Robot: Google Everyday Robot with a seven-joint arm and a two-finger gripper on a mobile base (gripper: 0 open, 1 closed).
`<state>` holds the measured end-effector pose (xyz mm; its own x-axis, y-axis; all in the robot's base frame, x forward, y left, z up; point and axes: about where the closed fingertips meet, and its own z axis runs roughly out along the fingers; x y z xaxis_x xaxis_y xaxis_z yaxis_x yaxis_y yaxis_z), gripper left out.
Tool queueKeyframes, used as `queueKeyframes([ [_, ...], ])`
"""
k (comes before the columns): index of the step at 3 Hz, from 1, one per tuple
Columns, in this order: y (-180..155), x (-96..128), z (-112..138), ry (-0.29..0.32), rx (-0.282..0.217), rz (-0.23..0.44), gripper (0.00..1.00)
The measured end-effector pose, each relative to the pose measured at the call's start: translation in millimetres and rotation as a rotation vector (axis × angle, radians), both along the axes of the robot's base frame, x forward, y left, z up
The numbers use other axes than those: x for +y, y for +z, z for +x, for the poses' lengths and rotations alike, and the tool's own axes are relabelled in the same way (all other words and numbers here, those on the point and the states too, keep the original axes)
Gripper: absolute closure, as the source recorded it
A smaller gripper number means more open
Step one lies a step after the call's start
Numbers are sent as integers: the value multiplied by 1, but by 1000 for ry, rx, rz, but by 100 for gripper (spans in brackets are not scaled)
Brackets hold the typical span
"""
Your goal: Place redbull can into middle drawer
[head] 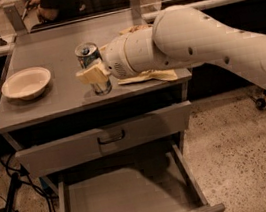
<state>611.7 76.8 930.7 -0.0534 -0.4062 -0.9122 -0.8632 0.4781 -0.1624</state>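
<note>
The big white arm (198, 41) sweeps in from the right, low across the grey cabinet top (52, 45). Down below, the middle drawer (123, 201) is pulled well out, its flat floor bare. Above it the upper drawer (69, 149) sits only slightly out, bar handle (111, 138) facing us. A yellow chip bag (161, 75) lies flat beneath the arm, mostly covered by it. A pale bowl (26, 83) stands off to the left, well apart. And there's the redbull can (87, 56), upright near the cabinet top's front edge, with the gripper (94, 76) closed around its middle, a tan finger (87, 76) pressed across its front.
</note>
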Motion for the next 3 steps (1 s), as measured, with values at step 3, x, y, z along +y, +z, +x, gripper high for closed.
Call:
queueKeyframes([
  [3, -16, -30, -65, -59, 45, 30, 100],
])
